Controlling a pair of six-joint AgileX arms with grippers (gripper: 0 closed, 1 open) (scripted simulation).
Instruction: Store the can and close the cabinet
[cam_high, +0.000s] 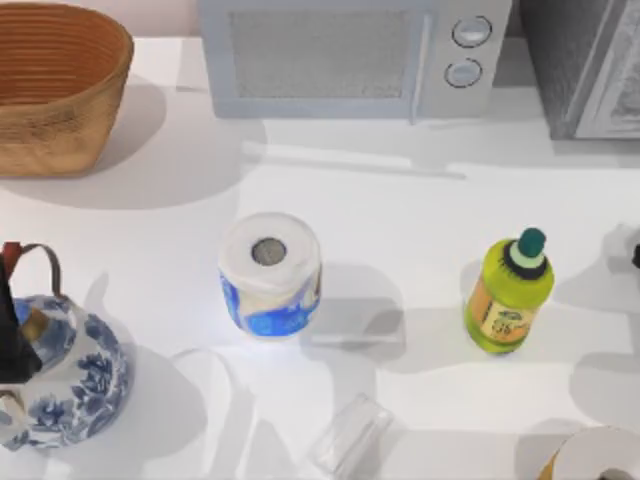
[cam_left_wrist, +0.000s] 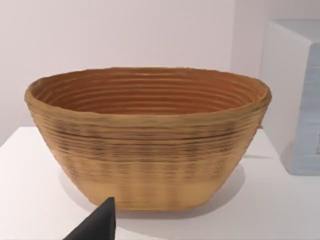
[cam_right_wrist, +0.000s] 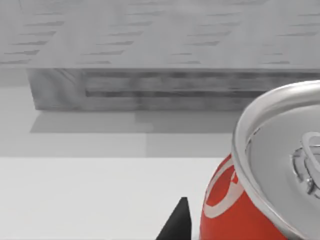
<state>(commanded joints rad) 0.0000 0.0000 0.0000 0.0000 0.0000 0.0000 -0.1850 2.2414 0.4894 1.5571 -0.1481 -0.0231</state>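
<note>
One red aluminium can (cam_right_wrist: 250, 200) is at my right claw (cam_right_wrist: 177, 222), tilted, the grey cabinet (cam_right_wrist: 170, 85) beyond it; whether the claw is open I cannot tell.

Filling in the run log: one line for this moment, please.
can: close before right wrist camera, tilted | cabinet: behind it | left arm: near basket | stored: not yet

Open bench (cam_high: 400, 210) runs between microwave (cam_high: 350, 55) and the front row. Obstacles: paper roll (cam_high: 270, 275) centre, green bottle (cam_high: 508, 295) right, basket (cam_high: 55, 85) and teapot (cam_high: 60, 375) left.
</note>
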